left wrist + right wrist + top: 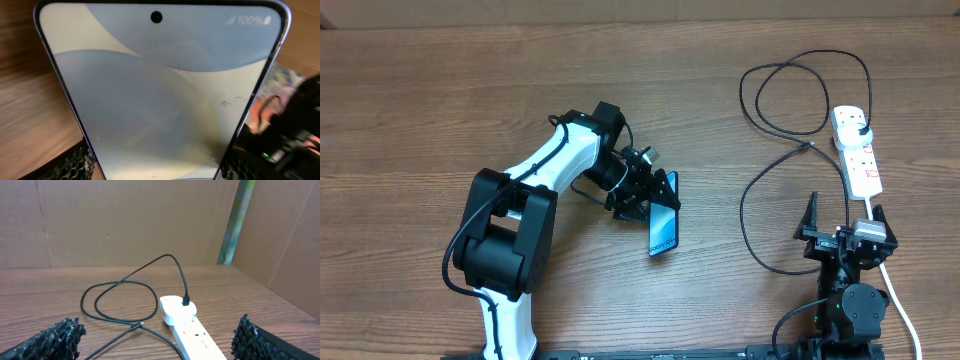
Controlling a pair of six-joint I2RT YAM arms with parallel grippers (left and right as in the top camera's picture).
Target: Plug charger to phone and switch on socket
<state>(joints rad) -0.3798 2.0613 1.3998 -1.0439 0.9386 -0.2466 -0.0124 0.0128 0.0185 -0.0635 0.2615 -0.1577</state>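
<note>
My left gripper (655, 196) is shut on the phone (663, 229), holding it by its long edges at the table's middle. In the left wrist view the phone's light blue screen (160, 85) fills the frame between the mesh fingers (75, 165). The white socket strip (858, 152) lies at the right. The charger's black cable (760, 100) loops left of it, ending in a small plug tip (807, 147) that lies free on the table. Its other end sits in a white adapter (177, 311) on the strip. My right gripper (845, 228) stands open just short of the strip (197, 337), holding nothing.
The strip's white cord (898, 300) runs down past the right arm's base. Brown cardboard walls (125, 220) stand behind the table in the right wrist view. Bare wood (420, 90) lies left of the left arm.
</note>
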